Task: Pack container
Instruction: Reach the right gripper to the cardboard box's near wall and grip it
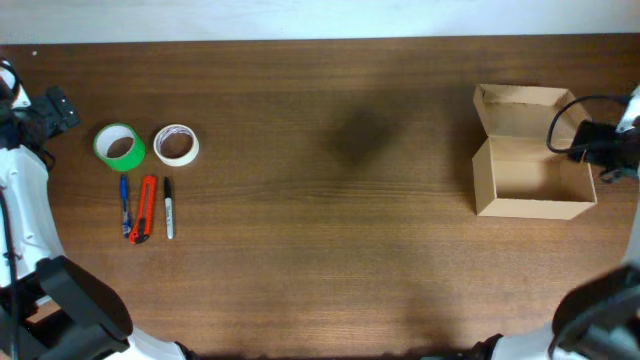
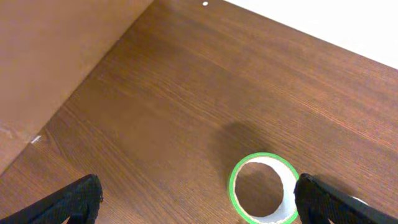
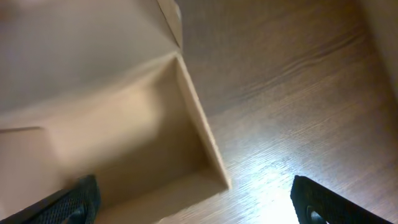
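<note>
Both gaping: left pincer (image 2: 199, 190), right pincer (image 3: 196, 193); rectangular tan cardboard container (image 1: 535, 208); green tape ring (image 1: 102, 142) on woodgrain table (image 1: 330, 250).

**Open tan box at the table's right end**

The container (image 1: 533, 209), a small plain tan cardboard box, stands upright near the right edge of the table (image 1: 350, 250). Its hinged flap lid (image 1: 522, 112) leans back on the far side, leaving the top open.

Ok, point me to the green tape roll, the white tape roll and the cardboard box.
green tape roll (image 1: 118, 130), overhead view, upper band of the ring.
white tape roll (image 1: 176, 160), overhead view, lower band of the ring.
cardboard box (image 1: 535, 209), overhead view, near outer wall.
</note>
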`<state>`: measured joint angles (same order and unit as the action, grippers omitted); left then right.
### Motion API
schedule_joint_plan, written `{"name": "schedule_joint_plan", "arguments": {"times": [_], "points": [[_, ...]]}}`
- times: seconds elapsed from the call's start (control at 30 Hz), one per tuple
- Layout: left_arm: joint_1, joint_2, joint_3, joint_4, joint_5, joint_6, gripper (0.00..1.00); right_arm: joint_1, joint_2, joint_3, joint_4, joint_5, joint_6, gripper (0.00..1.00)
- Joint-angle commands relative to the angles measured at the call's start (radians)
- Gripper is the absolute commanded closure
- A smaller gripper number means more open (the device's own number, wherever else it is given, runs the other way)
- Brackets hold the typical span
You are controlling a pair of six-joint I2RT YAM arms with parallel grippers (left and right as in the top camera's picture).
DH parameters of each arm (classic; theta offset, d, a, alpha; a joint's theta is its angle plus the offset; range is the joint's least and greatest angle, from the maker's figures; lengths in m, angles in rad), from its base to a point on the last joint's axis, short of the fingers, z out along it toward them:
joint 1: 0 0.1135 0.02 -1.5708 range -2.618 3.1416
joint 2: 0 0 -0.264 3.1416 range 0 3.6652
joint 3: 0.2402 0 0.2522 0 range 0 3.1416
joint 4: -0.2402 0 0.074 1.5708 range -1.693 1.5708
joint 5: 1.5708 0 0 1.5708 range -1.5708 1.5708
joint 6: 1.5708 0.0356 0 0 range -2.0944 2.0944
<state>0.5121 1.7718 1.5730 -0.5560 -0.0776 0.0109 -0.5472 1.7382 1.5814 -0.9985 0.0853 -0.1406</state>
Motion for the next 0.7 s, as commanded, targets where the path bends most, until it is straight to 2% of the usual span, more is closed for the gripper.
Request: {"name": "schedule_joint_plan", "arguments": {"times": [0.0, 0.1, 0.2, 0.23, 0.4, 0.43, 0.67], "points": [[0.003, 0.013, 0.017, -0.001, 0.011, 0.004, 0.00, -0.024, 0.059, 0.012, 0.018, 0.035, -0.034, 0.05], [0.003, 0.013, 0.017, -0.002, 0.011, 0.004, 0.00, -0.024, 0.088, 0.012, 0.045, 0.032, -0.035, 0.08], [0.003, 0.013, 0.017, -0.002, 0.011, 0.005, 0.00, -0.024, 0.102, 0.012, 0.080, 0.032, -0.058, 0.24], [0.003, 0.013, 0.017, -0.002, 0.011, 0.005, 0.00, -0.024, 0.105, 0.012, 0.096, 0.032, -0.079, 0.25], [0.003, 0.013, 0.017, -0.002, 0.011, 0.005, 0.00, -0.024, 0.107, 0.012, 0.172, 0.024, -0.149, 0.24], [0.003, 0.013, 0.017, -0.002, 0.011, 0.005, 0.00, -0.024, 0.109, 0.012, 0.177, 0.024, -0.151, 0.21], [0.003, 0.013, 0.017, -0.002, 0.011, 0.005, 0.01, -0.024, 0.158, 0.012, 0.088, -0.006, -0.186, 0.19]]}}
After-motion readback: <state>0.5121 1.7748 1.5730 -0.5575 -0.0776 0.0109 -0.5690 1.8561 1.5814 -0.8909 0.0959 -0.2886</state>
